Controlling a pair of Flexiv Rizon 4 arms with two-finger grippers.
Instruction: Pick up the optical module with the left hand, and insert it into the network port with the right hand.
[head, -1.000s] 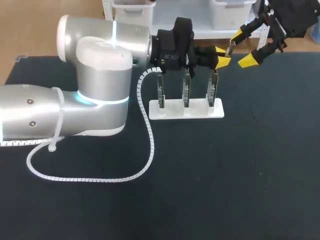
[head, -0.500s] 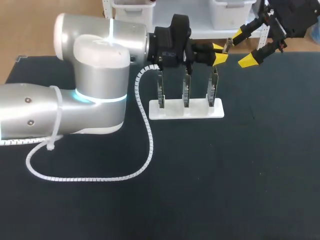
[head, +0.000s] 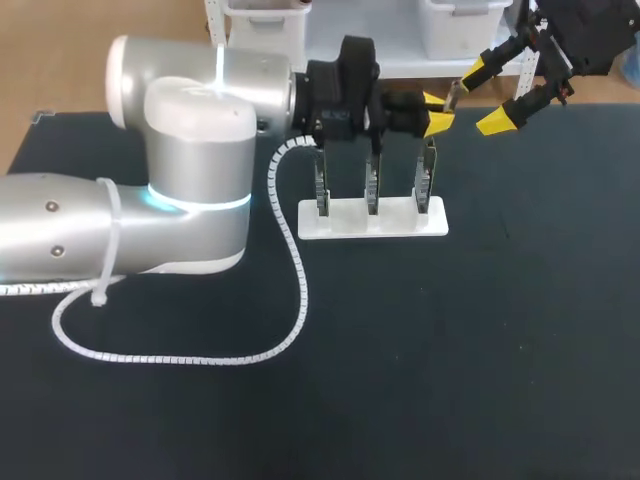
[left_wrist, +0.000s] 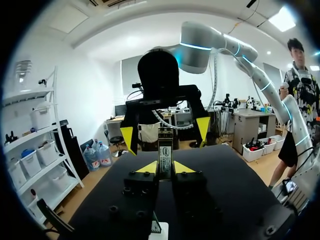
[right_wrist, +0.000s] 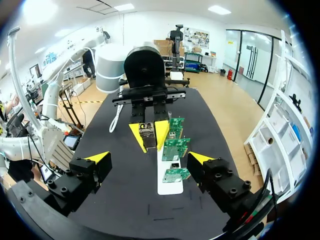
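Left wrist view: your left gripper (left_wrist: 165, 168) has both yellow tips pressed against the optical module (left_wrist: 165, 150), one from each side. The module stands straight up out of the fingers. Just ahead of it hangs your right gripper (left_wrist: 165, 132). Its fingers are spread wide, one on each side of the module's far end, and neither touches it. The dark table (left_wrist: 225, 165) lies beneath both.

Right wrist view: your right gripper's fingers stand far apart and hold nothing. The left gripper faces it head-on, with the module clamped between its tips. The module sits ahead of the right gripper, in line with the gap between the open fingers and clear of them. Just beside the module, three green boards (right_wrist: 175, 142) stand upright in a row on a white stand (right_wrist: 170, 187).

Head view: your left arm (head: 190, 170) fills the left of the frame, and its gripper reaches the upper middle, over the boards. The right gripper comes in at the upper right corner with its fingers open. The module is only a small silver piece past the left gripper's tips, near one right finger. A white spiral cable (head: 290, 300) loops across the table at left centre.
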